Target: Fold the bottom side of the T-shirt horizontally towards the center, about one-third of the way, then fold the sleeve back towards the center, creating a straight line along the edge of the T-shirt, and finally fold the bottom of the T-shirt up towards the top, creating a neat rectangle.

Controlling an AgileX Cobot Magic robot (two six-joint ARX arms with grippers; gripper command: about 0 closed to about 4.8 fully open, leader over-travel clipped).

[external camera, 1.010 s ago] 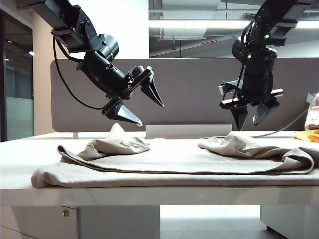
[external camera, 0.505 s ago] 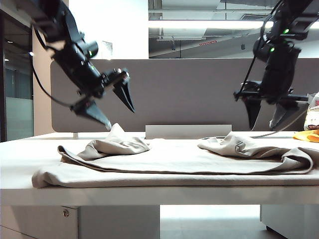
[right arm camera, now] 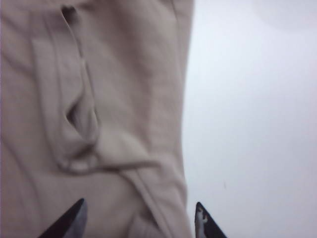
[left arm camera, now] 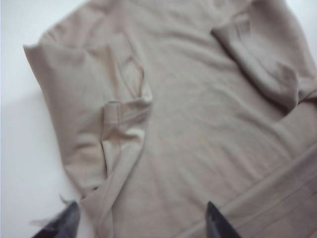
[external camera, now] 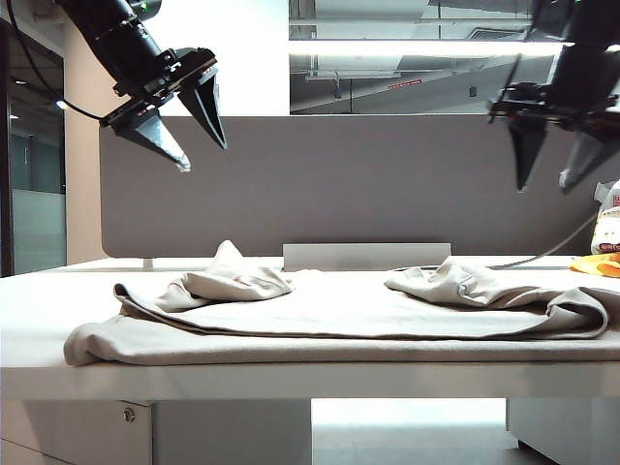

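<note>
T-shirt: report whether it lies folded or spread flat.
Folded: the T-shirt lies in stacked layers on the table, both sleeves turned inward.

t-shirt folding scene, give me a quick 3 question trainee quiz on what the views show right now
1. True or false: the left gripper is shut on the T-shirt.
2. Multiple choice: where do both grippers stand in the exterior view? A) pressed onto the cloth B) high above the table, clear of the shirt C) under the table
3. Fill in: the jaws of the right gripper stand ____ with nothing between them.

Key
1. False: its jaws are apart and empty, well above the shirt.
2. B
3. open
</note>
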